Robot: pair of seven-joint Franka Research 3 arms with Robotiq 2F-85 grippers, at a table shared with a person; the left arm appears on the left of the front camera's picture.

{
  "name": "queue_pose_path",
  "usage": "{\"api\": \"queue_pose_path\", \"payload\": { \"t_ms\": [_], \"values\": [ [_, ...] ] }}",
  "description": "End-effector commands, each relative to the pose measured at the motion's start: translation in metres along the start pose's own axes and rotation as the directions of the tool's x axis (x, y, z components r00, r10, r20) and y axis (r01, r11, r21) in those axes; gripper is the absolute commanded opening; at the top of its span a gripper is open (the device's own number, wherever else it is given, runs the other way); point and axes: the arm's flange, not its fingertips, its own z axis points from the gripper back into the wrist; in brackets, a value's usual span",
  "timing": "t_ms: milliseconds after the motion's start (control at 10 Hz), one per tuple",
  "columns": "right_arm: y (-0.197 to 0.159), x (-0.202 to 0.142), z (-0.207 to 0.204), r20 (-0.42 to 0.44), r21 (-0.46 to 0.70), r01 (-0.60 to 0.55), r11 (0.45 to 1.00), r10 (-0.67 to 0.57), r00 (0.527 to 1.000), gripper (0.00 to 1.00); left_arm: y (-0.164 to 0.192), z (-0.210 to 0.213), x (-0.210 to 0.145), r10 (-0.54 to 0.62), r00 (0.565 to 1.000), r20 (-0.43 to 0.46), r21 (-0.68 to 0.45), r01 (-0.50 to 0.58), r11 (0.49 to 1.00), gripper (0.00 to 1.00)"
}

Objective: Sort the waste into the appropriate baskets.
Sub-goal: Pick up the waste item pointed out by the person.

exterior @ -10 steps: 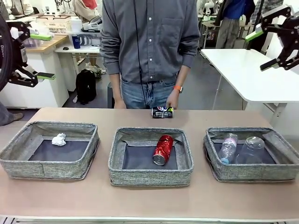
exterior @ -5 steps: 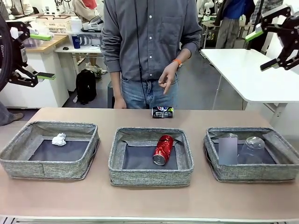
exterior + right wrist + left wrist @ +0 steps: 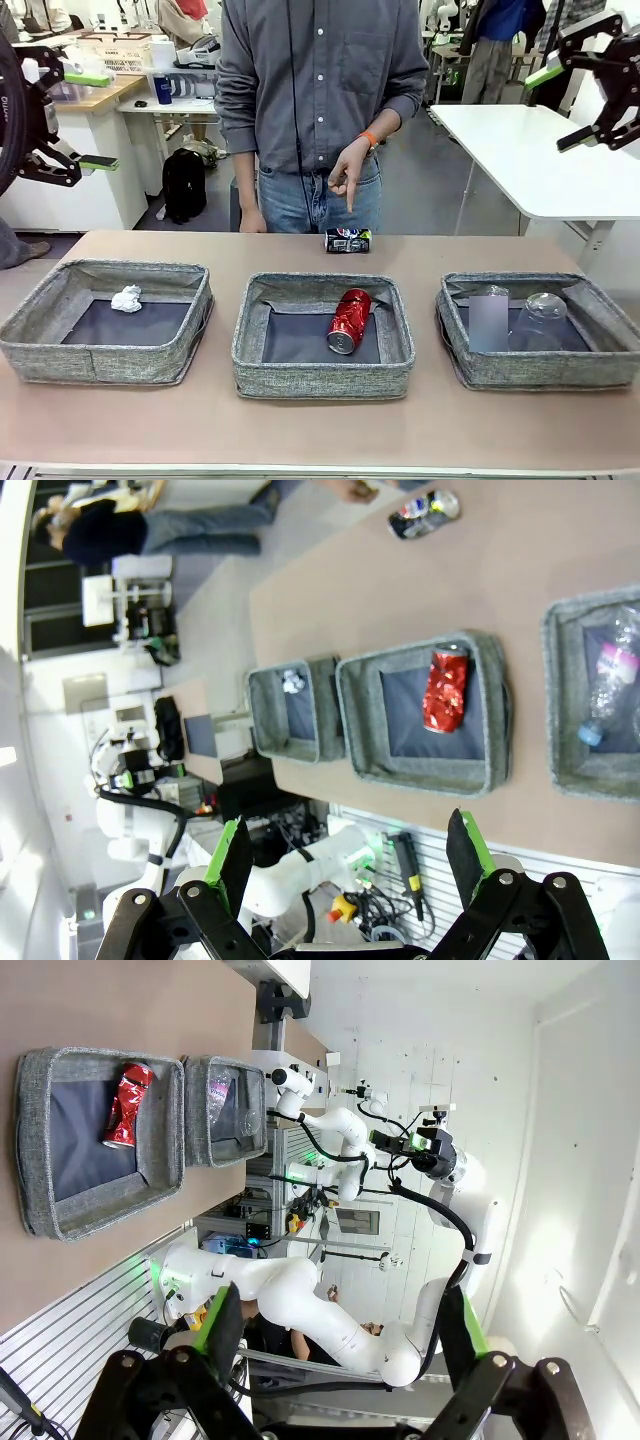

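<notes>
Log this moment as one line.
left gripper open, raised | right gripper open, raised | dark can on table | person's hand pointing at it | red can in middle basket

My count of what's on the table

I see three baskets (image 3: 108, 322) (image 3: 322, 338) (image 3: 540, 330), two cans (image 3: 348, 320) (image 3: 347, 240), one paper ball (image 3: 126, 298), one plastic cup (image 3: 542, 315) and one bottle (image 3: 607, 685).

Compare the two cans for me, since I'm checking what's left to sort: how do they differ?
The red can lies in the middle basket; the dark printed can lies on the bare table beyond it. The red one points lengthwise toward the camera; the dark one lies crosswise. Both are on their sides.
</notes>
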Motion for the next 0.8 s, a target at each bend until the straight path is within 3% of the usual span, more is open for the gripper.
{"api": "queue_pose_path", "payload": {
  "t_ms": [0, 100, 200, 300, 400, 500, 600, 700],
  "values": [
    [0.002, 0.001, 0.001, -0.006, 0.008, -0.005, 1.000, 0.005, 1.000, 1.00, -0.001, -0.001, -0.001, 0.008, 1.000, 0.011, -0.014, -0.007, 1.000, 1.00],
    [0.000, 0.000, 0.000, 0.000, 0.000, 0.000, 1.000, 0.000, 1.000, 1.00, -0.001, -0.001, -0.001, 0.008, 1.000, 0.011, -0.014, -0.007, 1.000, 1.00],
    [0.010, 0.007, -0.027, 0.087, -0.410, -0.186, 0.893, 0.241, 0.967, 1.00, -0.001, -0.001, -0.001, 0.008, 1.000, 0.011, -0.014, -0.007, 1.000, 1.00],
    [0.021, 0.017, -0.057, 0.013, -0.674, -0.306, 0.672, 0.425, 0.905, 1.00, -0.001, -0.001, -0.001, 0.008, 1.000, 0.011, -0.014, -0.007, 1.000, 1.00],
    [0.028, 0.033, -0.089, -0.075, -0.826, -0.380, 0.416, 0.586, 0.807, 1.00, -0.001, -0.001, -0.001, 0.008, 1.000, 0.011, -0.014, -0.007, 1.000, 1.00],
    [0.034, 0.052, -0.122, -0.102, -0.851, -0.424, 0.310, 0.694, 0.712, 1.00, -0.001, -0.001, -0.001, 0.008, 1.000, 0.011, -0.014, -0.007, 1.000, 1.00],
    [0.035, 0.070, -0.163, -0.199, -0.792, -0.571, 0.217, 0.792, 0.577, 1.00, -0.001, -0.001, -0.001, 0.008, 1.000, 0.011, -0.014, -0.007, 1.000, 1.00],
    [0.031, 0.083, -0.199, -0.311, -0.613, -0.762, 0.210, 0.823, 0.476, 1.00, -0.001, -0.001, -0.001, 0.008, 1.000, 0.011, -0.014, -0.007, 1.000, 1.00]
  ]
}}
